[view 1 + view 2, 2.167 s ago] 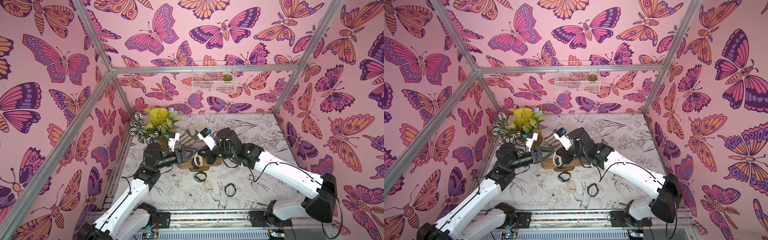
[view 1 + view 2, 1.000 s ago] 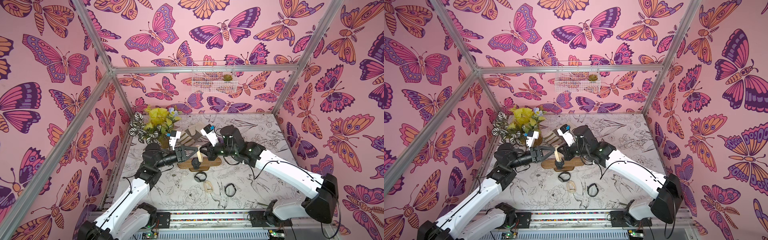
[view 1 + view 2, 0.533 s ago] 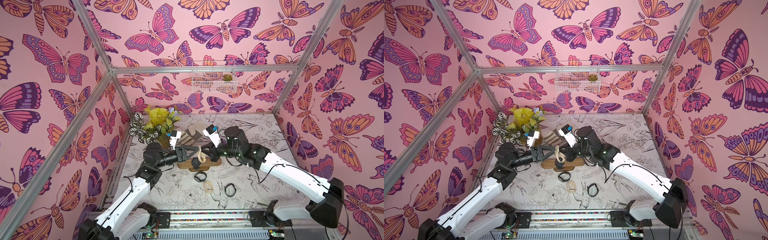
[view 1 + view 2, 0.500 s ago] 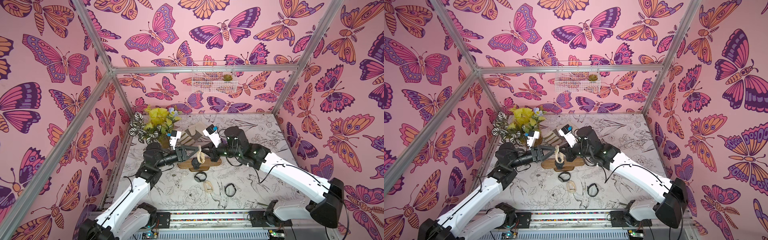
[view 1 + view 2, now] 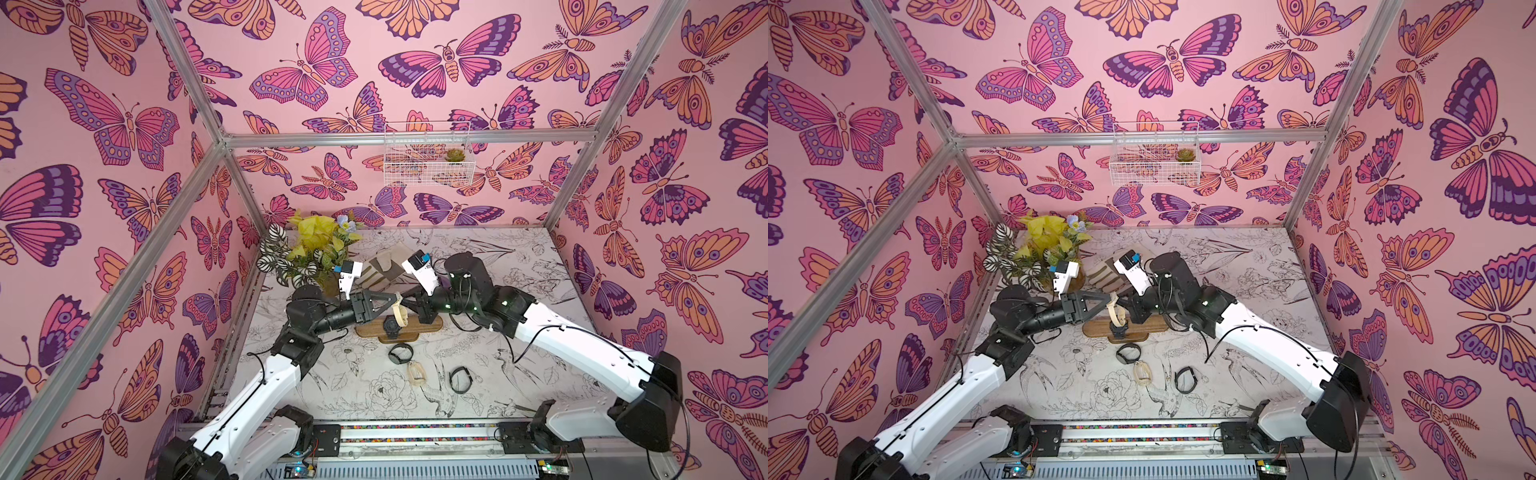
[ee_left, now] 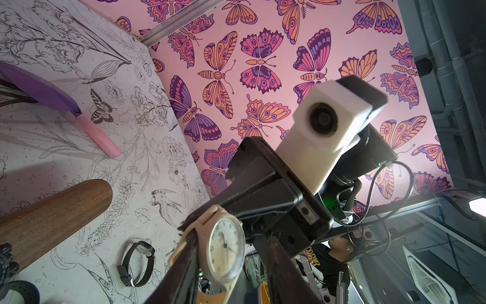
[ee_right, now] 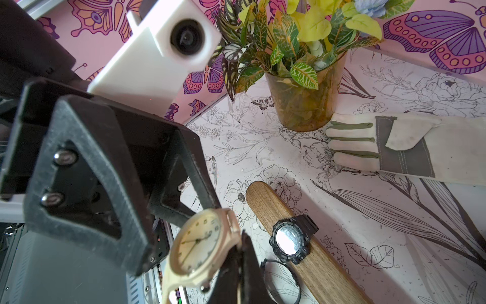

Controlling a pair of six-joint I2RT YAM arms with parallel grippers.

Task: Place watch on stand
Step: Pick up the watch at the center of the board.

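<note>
The cream watch (image 7: 200, 244) is up in the air, not on the stand (image 7: 265, 205) yet. It hangs where the two grippers meet, tip to tip.

The right gripper (image 7: 242, 237) has its jaws pressed together. They seem to pinch the strap right beside the watch face. The left gripper (image 6: 232, 235) has its jaws spread. The watch face sits between them, touching one finger (image 6: 184, 263) and apart from the other. I cannot tell if that finger goes through the strap loop or only leans on it.

The stand lies on the table (image 5: 519, 266), below the jaws. A black watch (image 7: 289, 240) is already wrapped around its wooden bar, near the middle. The bar's rounded ends are bare.

I think the step now is bringing the cream watch to the stand, with both arms sharing it. Next, the strap loop has to go over a rounded end of the bar and slide along. For that, the loop must be open and line up with the end, and the jaws must come down low. The cream watch should stop before it bumps the black watch.

A second black watch (image 5: 401, 354) and a pale watch (image 5: 417, 372) lie on the table, farther from the jaws than the stand.
</note>
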